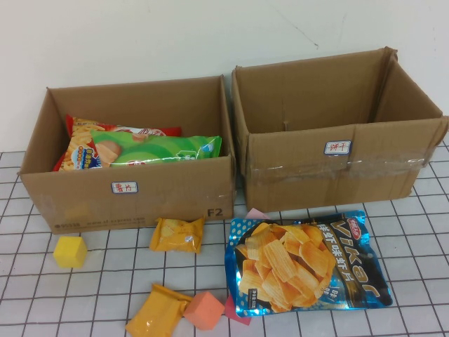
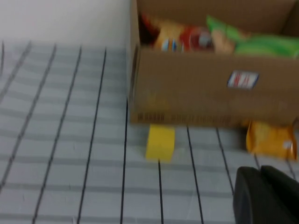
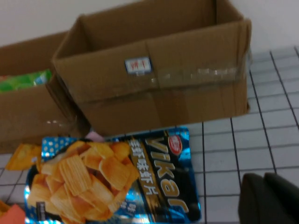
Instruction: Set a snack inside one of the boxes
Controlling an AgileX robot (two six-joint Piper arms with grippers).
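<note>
While the blue Viker chip bag (image 1: pixel 306 261) lies flat on the tabletop (image 1: pixel 414 232) just before the right box (image 1: pixel 337 151), neither pincer holds anything. Left pincer (image 2: pixel 267 196) hovers before the left box (image 1: pixel 130 184); right pincer (image 3: pixel 270 198) hovers beside the bag. Both are closed.

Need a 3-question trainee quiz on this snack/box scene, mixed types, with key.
1. True or false: the right box already holds snack bags.
2. Which box holds the green bag? A) left box B) right box
3. Fill in: the blue chip bag lies in front of the ____ box.
Neither the left hand nor the right hand holds anything.
Key: 1 false; 2 A; 3 right.
</note>
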